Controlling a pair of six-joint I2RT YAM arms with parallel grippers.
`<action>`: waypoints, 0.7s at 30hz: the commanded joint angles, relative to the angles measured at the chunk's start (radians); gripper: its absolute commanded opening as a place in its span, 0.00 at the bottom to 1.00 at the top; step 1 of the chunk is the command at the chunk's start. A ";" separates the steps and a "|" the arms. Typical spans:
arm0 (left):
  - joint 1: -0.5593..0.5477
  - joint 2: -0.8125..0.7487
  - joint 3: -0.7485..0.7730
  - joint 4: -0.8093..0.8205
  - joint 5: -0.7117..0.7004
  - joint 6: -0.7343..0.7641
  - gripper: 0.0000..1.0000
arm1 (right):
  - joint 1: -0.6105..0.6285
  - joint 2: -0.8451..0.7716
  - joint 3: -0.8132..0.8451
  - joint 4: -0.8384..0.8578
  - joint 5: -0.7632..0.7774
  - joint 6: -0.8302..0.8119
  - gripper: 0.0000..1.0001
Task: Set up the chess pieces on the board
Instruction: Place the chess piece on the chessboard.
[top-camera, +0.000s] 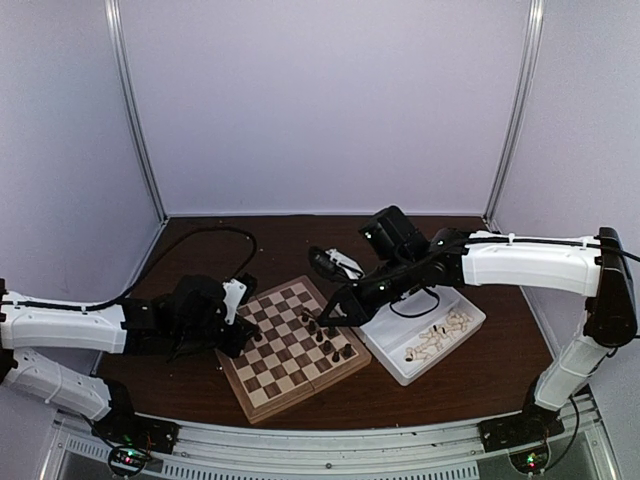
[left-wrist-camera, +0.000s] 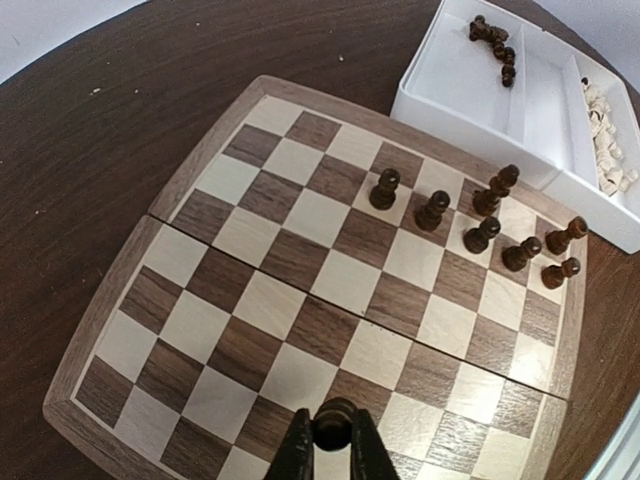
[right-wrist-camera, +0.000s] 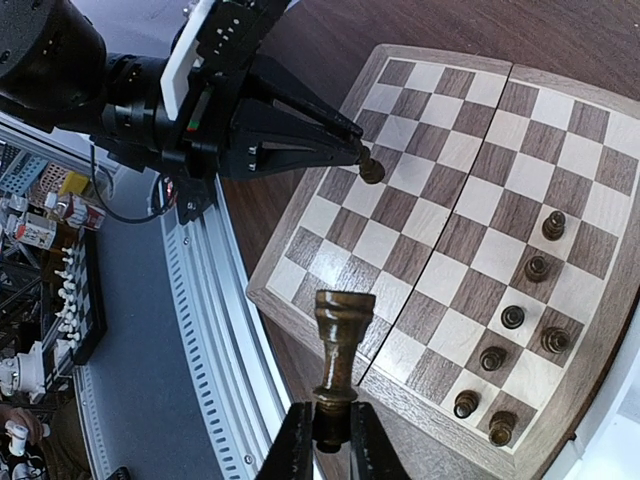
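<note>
Pinching a dark pawn (left-wrist-camera: 333, 422) in left gripper (left-wrist-camera: 333, 445) over board (left-wrist-camera: 290, 262) left edge — right gripper (right-wrist-camera: 333, 428) clamped on taller dark piece (right-wrist-camera: 340, 335), axis pointing straight out.

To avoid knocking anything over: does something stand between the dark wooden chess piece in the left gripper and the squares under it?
Nothing visible does. The left gripper holds the dark wooden chess piece over bare squares of the checked wooden board; seven standing dark pieces cluster across it, by the white plastic tray.
</note>
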 joint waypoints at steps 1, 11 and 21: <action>-0.004 0.021 -0.047 0.132 -0.050 0.024 0.00 | 0.003 0.015 0.003 -0.042 0.020 -0.002 0.00; -0.004 0.037 -0.109 0.188 -0.076 0.014 0.00 | 0.005 0.083 0.065 -0.161 0.060 -0.020 0.00; -0.005 0.039 -0.157 0.249 -0.063 0.006 0.03 | 0.005 0.110 0.087 -0.171 0.060 -0.009 0.00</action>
